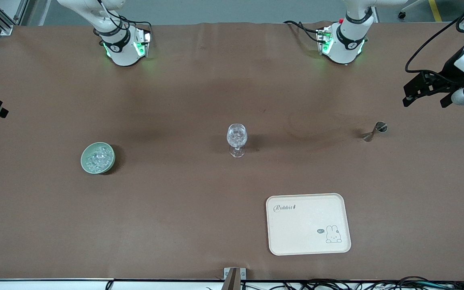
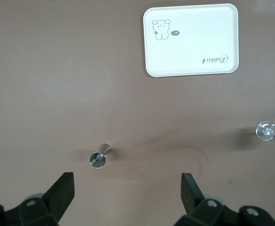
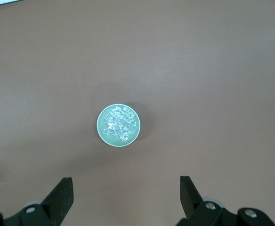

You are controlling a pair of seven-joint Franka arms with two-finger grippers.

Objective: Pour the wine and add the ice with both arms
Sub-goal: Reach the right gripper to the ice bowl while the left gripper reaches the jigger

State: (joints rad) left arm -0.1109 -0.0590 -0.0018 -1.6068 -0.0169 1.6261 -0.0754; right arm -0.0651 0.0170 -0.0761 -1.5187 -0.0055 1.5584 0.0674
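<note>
A brown, matte desk (image 1: 175,225) is seen spread out under both arms, with faint creases in the covering. Roughly mid-desk a clear stemmed wine glass (image 1: 237,139) is stood upright, its round bowl cut with a glittery pattern. Toward the right arm's end, a small round pale-green bowl (image 1: 98,158) is set down, and the ice (image 1: 97,157) is piled inside it as glassy, sparkling little lumps. Toward the left arm's end, a small shiny metal jigger (image 1: 375,131), hourglass shaped, is standing upright. Nearer the front camera than the glass, a cream rectangular tray (image 1: 308,224) with rounded corners is laid flat; a rabbit drawing and "Rabbit" lettering are printed on it.

The left claw (image 2: 128,188) is held high over the desk above the jigger, black fingers spread wide, nothing gripped. The right claw (image 3: 125,190) is held up over the desk near the bowl of ice, fingers also spread wide and empty. Smooth white shells with dark joints are seen on both arms.
</note>
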